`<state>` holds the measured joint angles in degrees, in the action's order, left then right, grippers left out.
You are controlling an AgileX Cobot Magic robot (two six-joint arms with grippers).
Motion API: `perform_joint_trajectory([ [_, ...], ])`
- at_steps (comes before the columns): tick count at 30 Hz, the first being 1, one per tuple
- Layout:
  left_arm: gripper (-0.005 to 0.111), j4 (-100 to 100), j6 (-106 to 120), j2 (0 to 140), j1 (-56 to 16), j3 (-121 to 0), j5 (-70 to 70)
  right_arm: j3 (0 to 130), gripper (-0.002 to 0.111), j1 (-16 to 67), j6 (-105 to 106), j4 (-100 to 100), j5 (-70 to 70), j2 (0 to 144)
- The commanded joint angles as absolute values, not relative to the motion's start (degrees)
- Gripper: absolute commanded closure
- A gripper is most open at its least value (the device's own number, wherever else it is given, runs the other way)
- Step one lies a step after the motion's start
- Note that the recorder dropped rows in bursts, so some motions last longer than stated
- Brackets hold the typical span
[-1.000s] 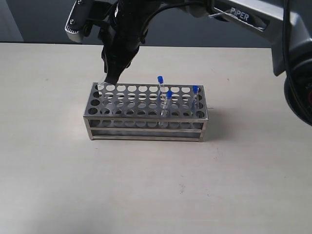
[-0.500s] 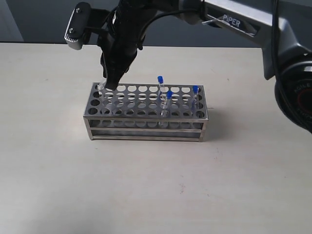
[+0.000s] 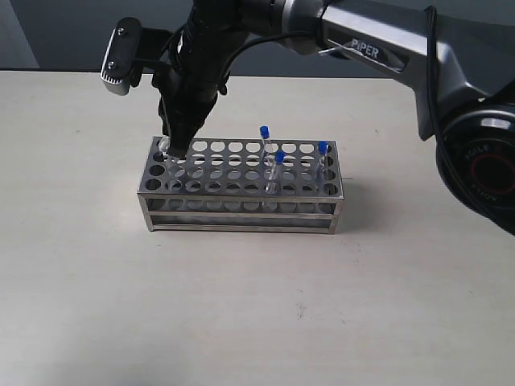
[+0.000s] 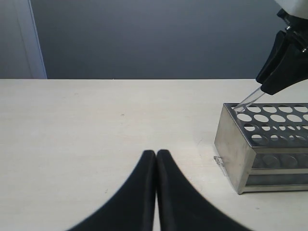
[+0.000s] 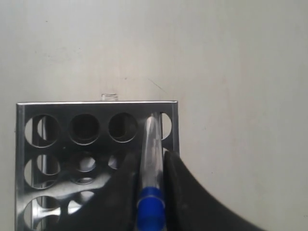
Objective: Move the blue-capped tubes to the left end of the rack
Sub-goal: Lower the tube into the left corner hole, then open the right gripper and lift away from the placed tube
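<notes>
The steel rack (image 3: 241,211) stands mid-table. Three blue-capped tubes stand in its right half: one at the back (image 3: 264,132), one in front of it (image 3: 279,158), one at the right end (image 3: 323,149). My right gripper (image 3: 179,145) reaches across to the rack's left end, shut on the fourth tube (image 5: 152,144), blue cap (image 5: 150,208) between the fingers (image 5: 180,179). The tube tilts, its clear tip (image 4: 248,100) at a corner hole of the rack (image 5: 62,108). My left gripper (image 4: 156,153) is shut and empty, well above the table left of the rack (image 4: 236,149).
The beige table (image 3: 96,305) spreads wide around the rack. A dark wall (image 4: 144,38) runs along the table's far edge. The right arm's links (image 3: 378,40) stretch over the back of the table above the rack.
My right gripper has shifted slightly left and lower with the tube, bringing its tip to the rack's left-end corner hole. The other three tubes have not moved.
</notes>
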<state>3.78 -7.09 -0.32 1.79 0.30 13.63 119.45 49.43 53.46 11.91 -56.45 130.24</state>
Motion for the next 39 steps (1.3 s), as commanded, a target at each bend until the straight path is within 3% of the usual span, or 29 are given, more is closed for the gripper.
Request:
perform_joint_trajectory([
  [1, 0.106, 3.9, -7.06, 0.0, 1.43, 0.0, 13.24, 119.68, 0.109, 49.71, 53.99, 13.41, -56.82, 130.4],
  [39, 0.106, 3.9, -7.06, 0.0, 1.43, 0.0, 13.24, 119.68, 0.109, 49.71, 47.83, 19.82, -46.42, 134.57],
])
